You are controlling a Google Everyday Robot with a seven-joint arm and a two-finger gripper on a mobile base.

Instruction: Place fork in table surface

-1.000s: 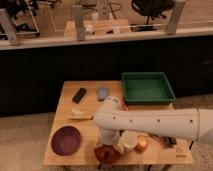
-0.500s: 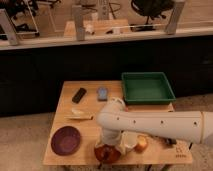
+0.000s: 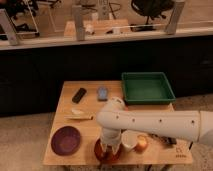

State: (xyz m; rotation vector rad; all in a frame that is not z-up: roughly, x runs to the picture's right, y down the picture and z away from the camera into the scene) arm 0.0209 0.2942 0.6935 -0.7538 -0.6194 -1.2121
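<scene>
My gripper (image 3: pixel 109 149) points straight down into a reddish-brown bowl (image 3: pixel 99 153) at the front edge of the table surface (image 3: pixel 90 127), a light-brown wooden top. The white arm reaches in from the right and covers the middle of the table. The fork is hidden from me; the wrist blocks the inside of the bowl.
A white cup (image 3: pixel 130 141) and an orange round object (image 3: pixel 142 145) stand just right of the bowl. A purple bowl (image 3: pixel 66 140) sits front left, with a flat pale-yellow item (image 3: pixel 79 116) behind it. A black brush (image 3: pixel 79 94), a blue object (image 3: pixel 103 93) and a green tray (image 3: pixel 125 90) lie farther back.
The arm's bend has risen slightly and edged right, while the gripper has stayed down in the reddish-brown bowl. Nothing on the table has moved.
</scene>
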